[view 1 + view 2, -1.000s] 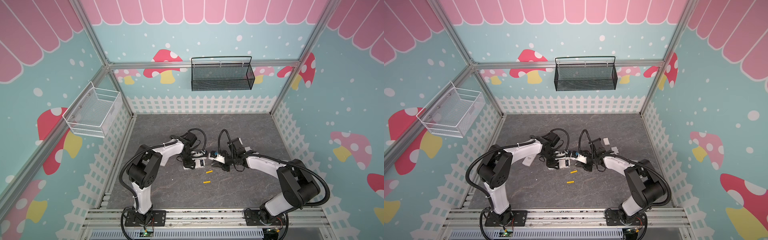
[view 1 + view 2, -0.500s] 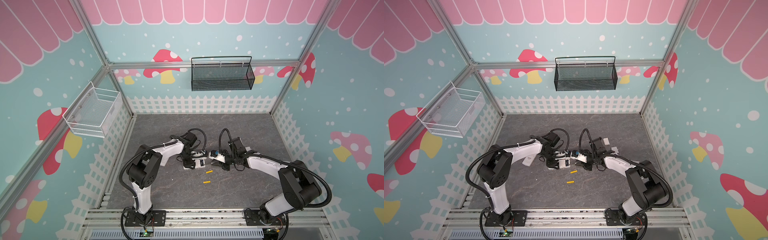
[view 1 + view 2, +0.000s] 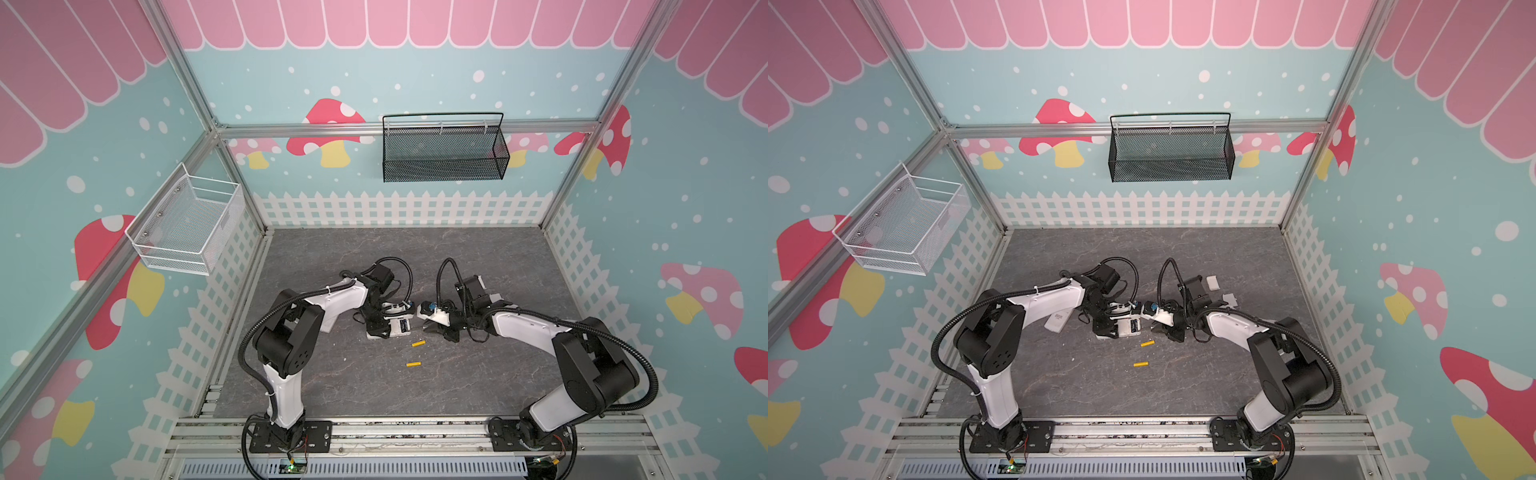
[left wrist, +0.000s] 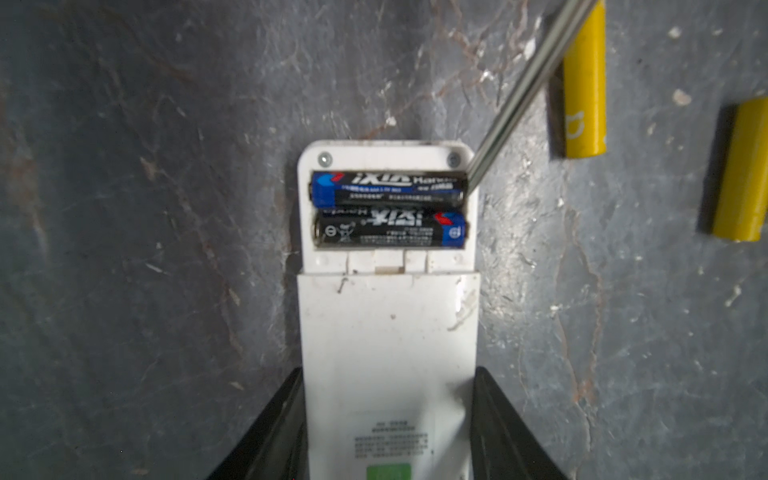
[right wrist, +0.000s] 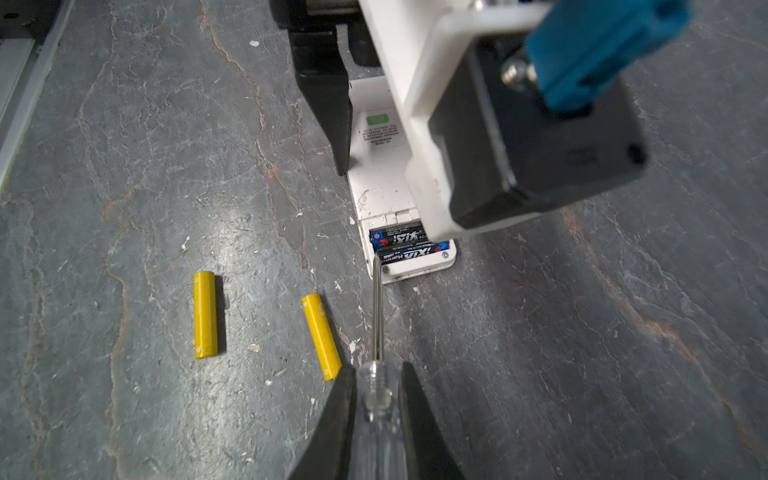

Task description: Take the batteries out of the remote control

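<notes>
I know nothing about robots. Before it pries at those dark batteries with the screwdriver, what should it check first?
1. Remote steadied: left gripper clamps the white remote control by both sides. Ok.
2. Tool secure: right gripper is shut on the screwdriver at its clear handle. Ok.
3. Compartment open, both dark batteries exposed. Ok.
4. Screwdriver tip sits at one end of the end-most dark battery. Ok. Under it: cannot tell.
5. Nearer yellow battery clear of the right gripper: ok.
6. Remote emptied: not ok, both dark ones are seated.
</notes>
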Robot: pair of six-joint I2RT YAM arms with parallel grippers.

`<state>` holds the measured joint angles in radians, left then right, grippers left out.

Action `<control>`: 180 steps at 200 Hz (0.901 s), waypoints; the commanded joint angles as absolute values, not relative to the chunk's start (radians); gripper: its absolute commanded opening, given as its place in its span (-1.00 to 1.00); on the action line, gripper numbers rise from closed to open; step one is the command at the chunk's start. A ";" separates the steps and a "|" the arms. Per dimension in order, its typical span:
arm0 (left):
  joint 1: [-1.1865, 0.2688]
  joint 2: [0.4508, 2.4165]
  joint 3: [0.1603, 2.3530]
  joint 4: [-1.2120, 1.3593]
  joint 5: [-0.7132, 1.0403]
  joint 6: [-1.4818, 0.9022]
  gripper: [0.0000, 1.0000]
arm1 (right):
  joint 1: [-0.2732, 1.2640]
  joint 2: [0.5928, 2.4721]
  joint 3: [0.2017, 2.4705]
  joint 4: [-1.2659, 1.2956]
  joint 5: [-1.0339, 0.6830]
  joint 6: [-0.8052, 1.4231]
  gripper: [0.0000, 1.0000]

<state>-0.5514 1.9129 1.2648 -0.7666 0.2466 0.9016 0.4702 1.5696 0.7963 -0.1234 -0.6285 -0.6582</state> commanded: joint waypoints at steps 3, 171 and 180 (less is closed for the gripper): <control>-0.563 1.936 1.269 -0.782 0.258 0.925 0.05 | 0.471 1.589 0.812 -0.143 -0.637 -0.690 -1.00; -0.578 1.912 1.236 -0.750 0.228 0.894 -0.01 | 0.543 1.432 0.626 0.296 -0.312 -0.616 -1.00; -0.581 1.907 1.230 -0.741 0.223 0.888 -0.02 | 0.544 1.431 0.626 0.297 -0.306 -0.620 -1.00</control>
<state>-0.5579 1.9106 1.2629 -0.7612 0.2306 0.8814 0.5568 1.4578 0.6220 0.1307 -0.4473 -0.6155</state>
